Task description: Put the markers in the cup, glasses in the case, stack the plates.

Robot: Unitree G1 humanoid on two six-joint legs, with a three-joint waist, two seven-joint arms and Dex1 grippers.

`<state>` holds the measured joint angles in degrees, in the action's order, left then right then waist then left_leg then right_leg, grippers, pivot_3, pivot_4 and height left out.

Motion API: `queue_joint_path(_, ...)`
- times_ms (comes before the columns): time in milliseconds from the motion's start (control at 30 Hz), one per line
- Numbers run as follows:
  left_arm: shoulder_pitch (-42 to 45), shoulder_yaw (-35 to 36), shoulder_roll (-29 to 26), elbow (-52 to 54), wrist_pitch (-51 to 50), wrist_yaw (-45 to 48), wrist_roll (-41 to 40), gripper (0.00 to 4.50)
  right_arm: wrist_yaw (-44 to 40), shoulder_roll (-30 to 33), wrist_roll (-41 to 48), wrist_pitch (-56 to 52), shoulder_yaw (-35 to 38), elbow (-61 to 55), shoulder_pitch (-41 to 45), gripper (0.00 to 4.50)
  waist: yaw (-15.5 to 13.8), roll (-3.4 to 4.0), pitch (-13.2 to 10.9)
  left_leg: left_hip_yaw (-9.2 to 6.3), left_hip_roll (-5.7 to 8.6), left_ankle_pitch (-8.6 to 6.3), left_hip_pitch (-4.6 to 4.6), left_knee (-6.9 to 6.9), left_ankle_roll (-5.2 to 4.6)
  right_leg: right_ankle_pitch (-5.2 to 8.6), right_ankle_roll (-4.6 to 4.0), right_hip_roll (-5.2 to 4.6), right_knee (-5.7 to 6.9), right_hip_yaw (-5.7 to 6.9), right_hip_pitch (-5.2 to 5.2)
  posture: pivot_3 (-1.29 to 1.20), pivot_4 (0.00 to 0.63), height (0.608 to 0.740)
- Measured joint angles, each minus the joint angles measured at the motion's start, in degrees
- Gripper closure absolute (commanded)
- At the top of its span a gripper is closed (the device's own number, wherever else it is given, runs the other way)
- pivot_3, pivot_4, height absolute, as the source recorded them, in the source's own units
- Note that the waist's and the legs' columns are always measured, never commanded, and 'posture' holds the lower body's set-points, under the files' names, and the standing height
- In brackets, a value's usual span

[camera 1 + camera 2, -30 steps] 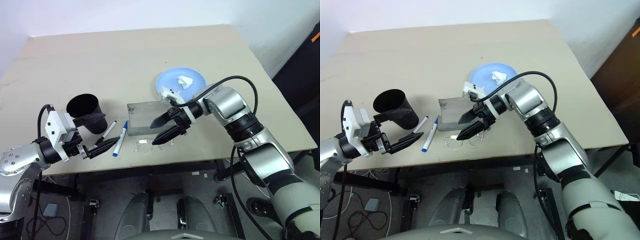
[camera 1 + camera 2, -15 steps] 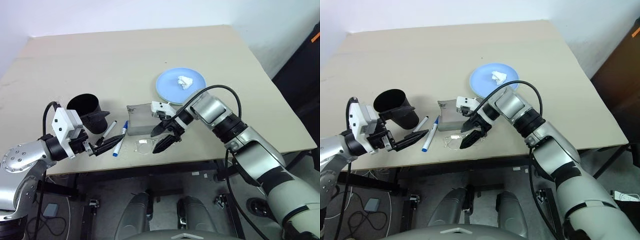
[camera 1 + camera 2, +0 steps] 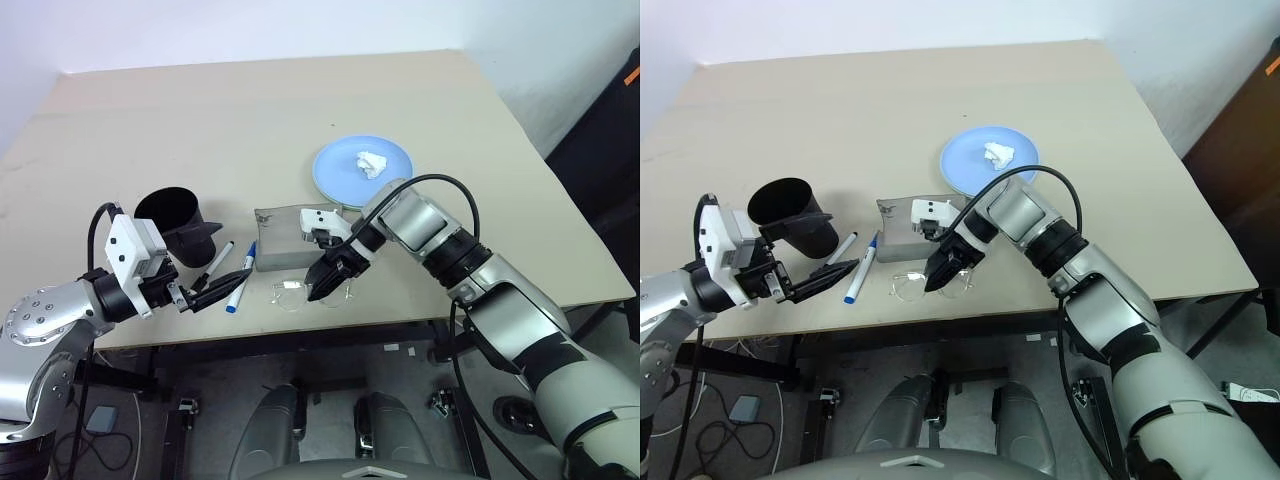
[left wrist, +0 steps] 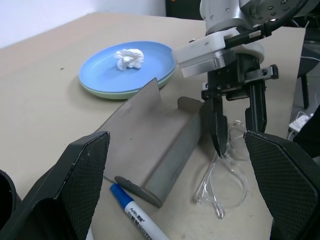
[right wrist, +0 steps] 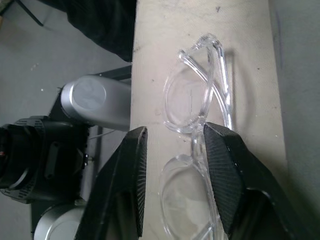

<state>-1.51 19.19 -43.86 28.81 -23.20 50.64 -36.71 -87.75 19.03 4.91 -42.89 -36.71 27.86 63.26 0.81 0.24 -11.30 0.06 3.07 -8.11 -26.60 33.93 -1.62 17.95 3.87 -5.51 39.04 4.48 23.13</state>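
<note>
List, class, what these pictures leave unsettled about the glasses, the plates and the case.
- Glasses: the right gripper straddles the bridge; the right wrist view does not show whether its fingers touch the frame.
- Green plate: the blue plate covers all but its rim.
- Case: nothing about its interior, which is in view in the left wrist view.

The left gripper [image 3: 222,287] hovers low on the robot's left, pointing level toward the right, its jaws spread wide. The right arm bends across the front, wrist turned so the right gripper [image 3: 938,276] points steeply down and leftward, its jaws narrowed with a gap still between the fingers [image 5: 227,170].
</note>
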Motion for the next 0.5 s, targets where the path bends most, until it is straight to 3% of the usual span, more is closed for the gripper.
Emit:
queue_joint_path(67, -0.15, 0.00, 0.00, -0.16, 0.17, 0.31, 0.06, 0.00, 0.11, 0.00, -0.31, 0.22, 0.00, 0.04, -0.13, 2.71, 0.00, 0.00, 0.00, 0.00, 0.00, 0.00, 0.00, 0.00, 0.00, 0.00, 0.00, 0.00, 0.00, 0.00, 0.00, 0.00, 0.150, 0.712)
queue_joint_path(267, -1.20, 0.01, 0.22, -1.06, 1.98, 1.27, 0.85, 0.00, -0.20, -0.04, -1.00, 0.69, 0.18, 0.47, -0.32, 4.49, 0.00, 0.00, 0.00, 0.00, 0.00, 0.00, 0.00, 0.00, 0.00, 0.00, 0.00, 0.00, 0.00, 0.00, 0.00, 0.00, 0.150, 0.712)
queue_joint_path(500, -2.23, 0.02, 0.49, -1.90, 3.81, 2.20, 1.22, 0.00, -1.13, 0.03, -0.38, -0.03, 0.62, 0.20, -0.27, 4.49, 0.07, -0.03, 0.02, 0.00, 0.00, 0.00, 0.04, -0.02, 0.01, 0.02, -0.08, 0.00, 0.00, -0.02, -0.01, 0.00, 0.150, 0.712)
